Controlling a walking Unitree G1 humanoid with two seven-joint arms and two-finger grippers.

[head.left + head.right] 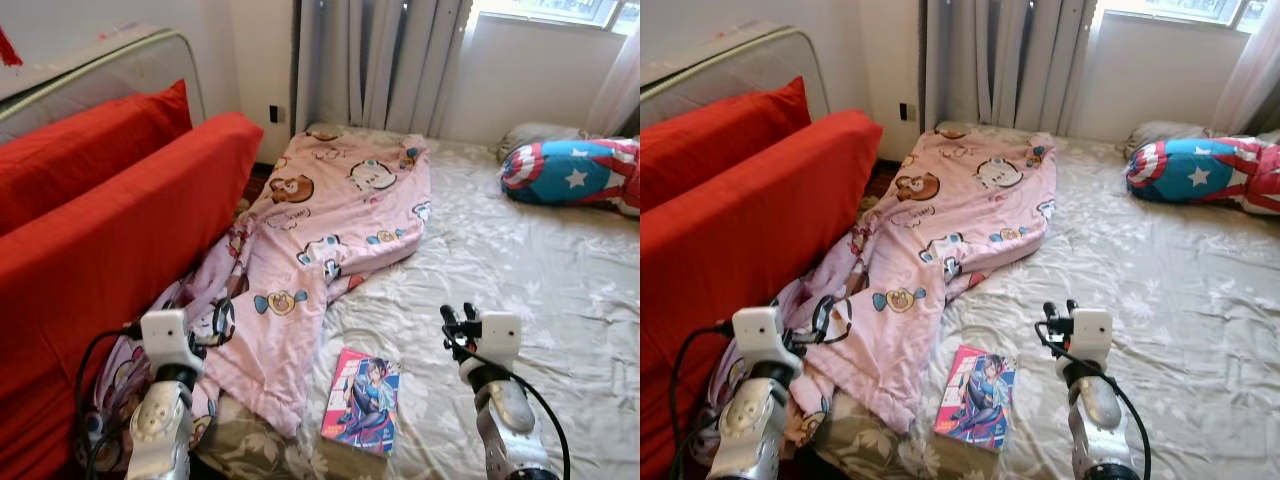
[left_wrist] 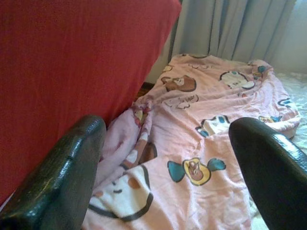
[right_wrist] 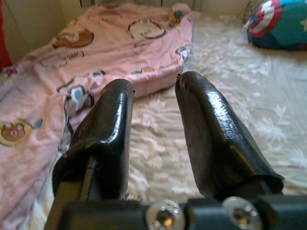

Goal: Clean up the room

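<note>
A: Nearest the camera, left gripper [image 2: 168, 167] fingers wide apart above the pink cartoon blanket [image 1: 330, 220]; right gripper [image 3: 153, 129] fingers slightly parted, empty.

B: Comic book [image 1: 361, 400] on the bed sheet [image 1: 520, 270]; cover text unreadable. Blanket's edge hidden beside the red sofa [image 1: 110, 230]. Captain America pillow [image 1: 575, 172] cropped, farthest.

Daylight from window [image 1: 545, 10], upper right, slightly overexposed. Bed sheet [image 1: 520, 260] evenly lit, shadows soft. Head views sharp; wrist-view fingers [image 3: 216, 129] near, blurred, glossy highlights.
</note>
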